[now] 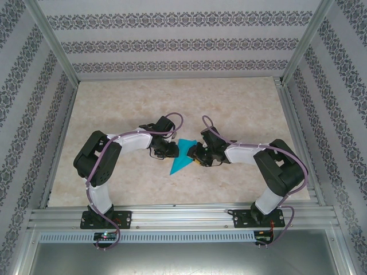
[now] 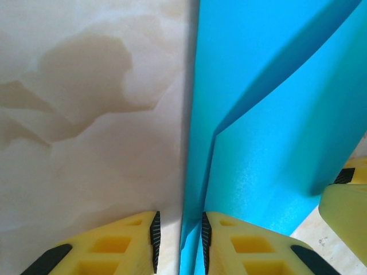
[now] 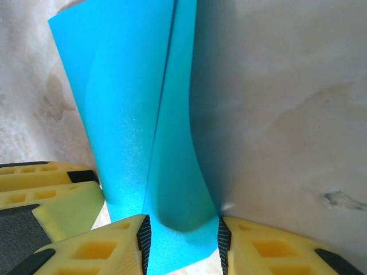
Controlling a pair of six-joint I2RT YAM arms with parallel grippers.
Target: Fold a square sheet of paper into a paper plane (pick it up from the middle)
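Black-and-white arms (image 1: 100,160), purple cables (image 1: 175,118), yellow fingers (image 2: 252,249), apparently ribbed black pads (image 2: 155,238).

Your stock: one beige marbled table top (image 1: 229,103), evenly lit, at centre. Walls (image 1: 172,43) at 9, 12 and 3 o'clock, white paper with grey ornamental bands, edged by aluminium posts (image 1: 53,43). One slotted aluminium rail (image 1: 183,217) at 6 o'clock.

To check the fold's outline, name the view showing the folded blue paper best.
Top external: the folded blue paper shows most of its pointed outline. Left wrist gives a close-up of overlapping layers; right wrist, a curving flap.
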